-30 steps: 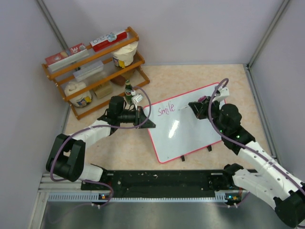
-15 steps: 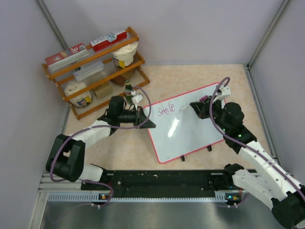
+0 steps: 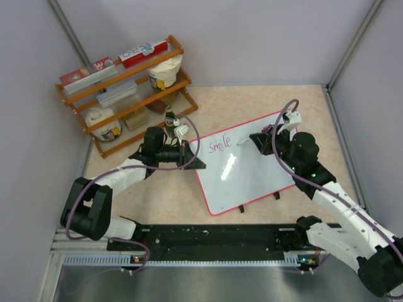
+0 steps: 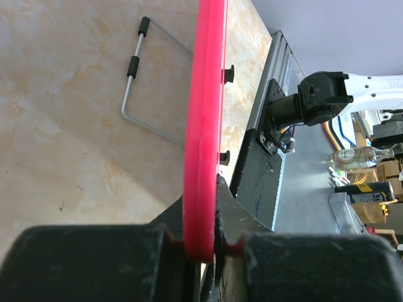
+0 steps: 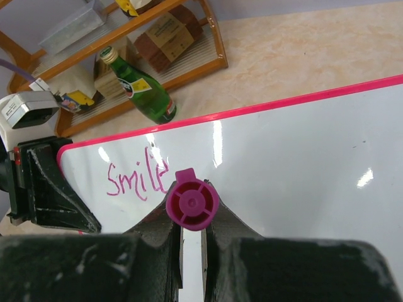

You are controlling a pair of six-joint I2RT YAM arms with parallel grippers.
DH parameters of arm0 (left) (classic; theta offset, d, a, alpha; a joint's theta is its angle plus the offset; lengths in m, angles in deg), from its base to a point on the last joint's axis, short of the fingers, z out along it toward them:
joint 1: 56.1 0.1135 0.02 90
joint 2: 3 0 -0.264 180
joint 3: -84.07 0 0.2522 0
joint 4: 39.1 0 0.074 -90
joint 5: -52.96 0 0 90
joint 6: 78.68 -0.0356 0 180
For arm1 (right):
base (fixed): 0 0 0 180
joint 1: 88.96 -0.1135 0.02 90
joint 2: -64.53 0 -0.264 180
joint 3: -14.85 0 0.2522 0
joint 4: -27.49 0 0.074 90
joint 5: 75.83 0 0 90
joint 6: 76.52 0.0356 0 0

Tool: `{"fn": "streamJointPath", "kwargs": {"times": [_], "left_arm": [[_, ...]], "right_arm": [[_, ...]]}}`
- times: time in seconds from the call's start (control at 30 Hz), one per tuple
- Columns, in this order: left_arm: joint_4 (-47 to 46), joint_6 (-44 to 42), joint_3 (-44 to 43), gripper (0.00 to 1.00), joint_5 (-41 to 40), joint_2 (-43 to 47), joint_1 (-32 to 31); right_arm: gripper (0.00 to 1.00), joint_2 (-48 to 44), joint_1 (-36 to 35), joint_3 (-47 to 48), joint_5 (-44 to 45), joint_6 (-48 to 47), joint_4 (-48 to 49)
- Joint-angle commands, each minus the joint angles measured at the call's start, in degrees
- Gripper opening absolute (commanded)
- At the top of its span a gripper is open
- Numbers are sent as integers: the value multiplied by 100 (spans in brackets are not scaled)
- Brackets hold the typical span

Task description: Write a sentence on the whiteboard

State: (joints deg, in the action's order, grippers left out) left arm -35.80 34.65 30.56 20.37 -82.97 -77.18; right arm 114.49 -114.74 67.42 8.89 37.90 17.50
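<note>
Left fingers [image 4: 88,264] astride whiteboard [image 4: 204,126] edge

On the glossy white, red-pink-framed whiteboard [image 5: 302,157], which is cut off at the right edge of the right wrist view, any writing after the thin pink handwritten "Smile" [image 5: 135,178] is covered by the round end of the magenta marker [image 5: 192,204], whose barrel and tip are hidden behind that end. From the left wrist the whiteboard is seen edge-on, so its writing face is not shown. Beyond the whiteboard's far left corner, labels on the orange wooden rack [image 3: 60,89] are too small to be read.
</note>
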Motion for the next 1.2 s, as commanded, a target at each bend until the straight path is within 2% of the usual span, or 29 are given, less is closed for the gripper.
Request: {"fn": "streamJointPath", "kwargs": {"times": [0.0, 0.57, 1.17], "left_arm": [[773, -1349, 292, 0, -819, -177, -230], [791, -1366, 266, 0, -801, -274, -230], [791, -1366, 274, 0, -828, -239, -230]], "right_arm": [[0, 111, 38, 276, -26, -8, 423], [0, 383, 38, 408, -35, 159, 695], [0, 357, 29, -128, -79, -34, 555]]}}
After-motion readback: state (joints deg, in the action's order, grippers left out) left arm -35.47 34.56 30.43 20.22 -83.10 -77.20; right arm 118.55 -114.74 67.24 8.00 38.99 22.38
